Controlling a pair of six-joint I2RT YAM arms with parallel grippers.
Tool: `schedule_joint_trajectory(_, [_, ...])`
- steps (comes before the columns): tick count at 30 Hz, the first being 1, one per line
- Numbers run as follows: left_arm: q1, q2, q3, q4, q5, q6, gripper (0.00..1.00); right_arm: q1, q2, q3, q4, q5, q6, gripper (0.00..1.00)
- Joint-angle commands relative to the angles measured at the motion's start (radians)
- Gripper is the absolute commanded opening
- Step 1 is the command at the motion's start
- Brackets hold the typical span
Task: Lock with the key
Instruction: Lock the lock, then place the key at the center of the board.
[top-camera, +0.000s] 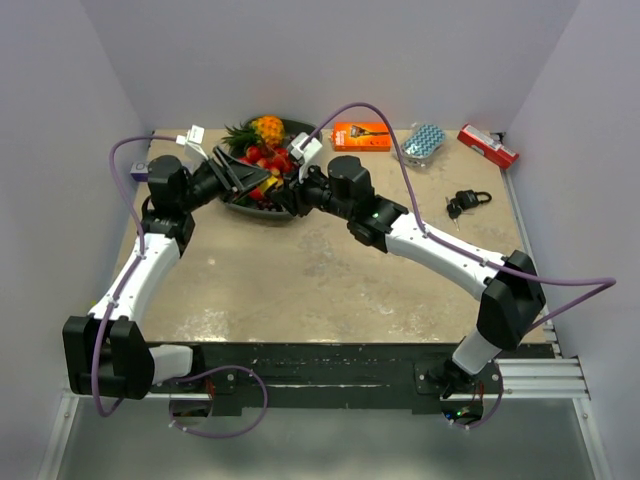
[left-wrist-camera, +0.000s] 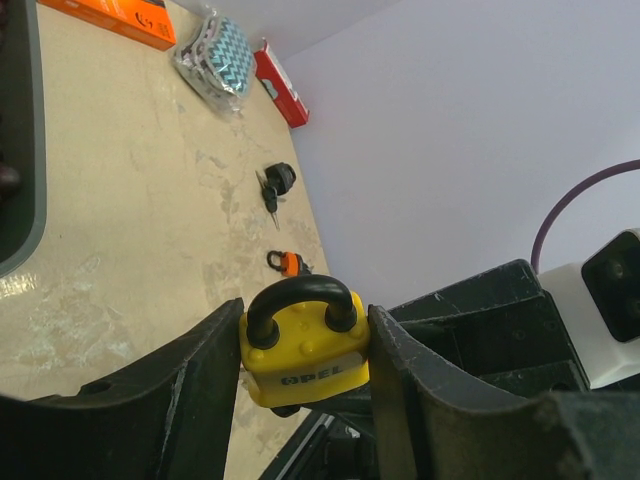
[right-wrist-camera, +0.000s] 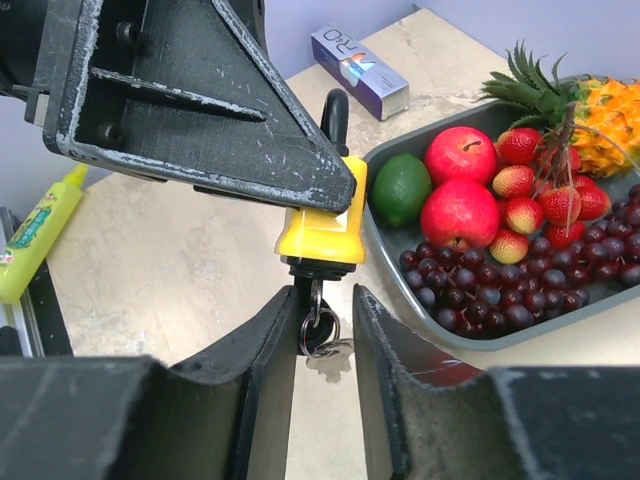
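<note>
Clamping a yellow padlock (left-wrist-camera: 302, 372) by its sides, the left gripper (left-wrist-camera: 305, 335) holds it above the table (top-camera: 300, 280), shackle at 12 o'clock. In the right wrist view a fruit tray (right-wrist-camera: 480, 342) lies at 3 o'clock of it. A key (right-wrist-camera: 316, 291) sits in the padlock's underside, with a ring (right-wrist-camera: 319, 336) hanging from it. The right gripper (right-wrist-camera: 325, 302) has its jaws narrowly apart either side of the key; I cannot tell whether they pinch it.

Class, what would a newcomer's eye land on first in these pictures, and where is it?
The bright yellow padlock stands out first, clamped in the left gripper over the table's far side. From its underside hang keys, between the fingers of the right gripper. Next to it sits a tray of colourful fruit.
</note>
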Motion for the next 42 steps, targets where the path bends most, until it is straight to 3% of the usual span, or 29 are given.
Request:
schedule_joint_trajectory(1, [0.009, -0.036, -0.001, 0.069, 0.028, -0.038, 0.0, -0.001, -0.046, 0.013, 0.018, -0.01, -0.02, 0.27])
schedule_joint_trajectory(4, [0.009, -0.035, 0.0, 0.077, 0.028, -0.049, 0.0, -0.003, -0.045, 0.006, 0.017, -0.015, -0.021, 0.15])
schedule_joint_trajectory(6, [0.009, -0.035, 0.002, 0.077, 0.024, -0.05, 0.0, -0.003, -0.049, -0.002, 0.02, -0.018, -0.023, 0.01])
schedule_joint_trajectory(23, [0.152, 0.057, 0.158, 0.008, -0.136, -0.027, 0.0, -0.003, -0.097, -0.082, 0.028, -0.05, 0.019, 0.0])
schedule_joint_trajectory(28, [0.234, 0.033, 0.209, -0.187, -0.163, 0.175, 0.0, -0.001, -0.033, -0.062, 0.044, -0.086, 0.117, 0.0])
schedule_joint_trajectory(30, [0.273, 0.016, 0.233, -0.344, -0.191, 0.291, 0.0, 0.014, 0.032, -0.035, 0.046, -0.116, 0.129, 0.0])
schedule_joint_trajectory(35, [0.512, 0.05, 0.269, -0.585, -0.064, 0.442, 0.0, 0.12, 0.17, 0.001, 0.127, -0.163, 0.095, 0.0])
schedule_joint_trajectory(37, [0.582, 0.071, 0.318, -0.708, -0.047, 0.577, 0.0, 0.147, 0.251, 0.042, 0.158, -0.176, 0.092, 0.0])
schedule_joint_trajectory(42, [0.652, 0.139, 0.428, -0.912, -0.105, 0.799, 0.0, 0.223, 0.404, 0.123, 0.247, -0.137, 0.074, 0.0])
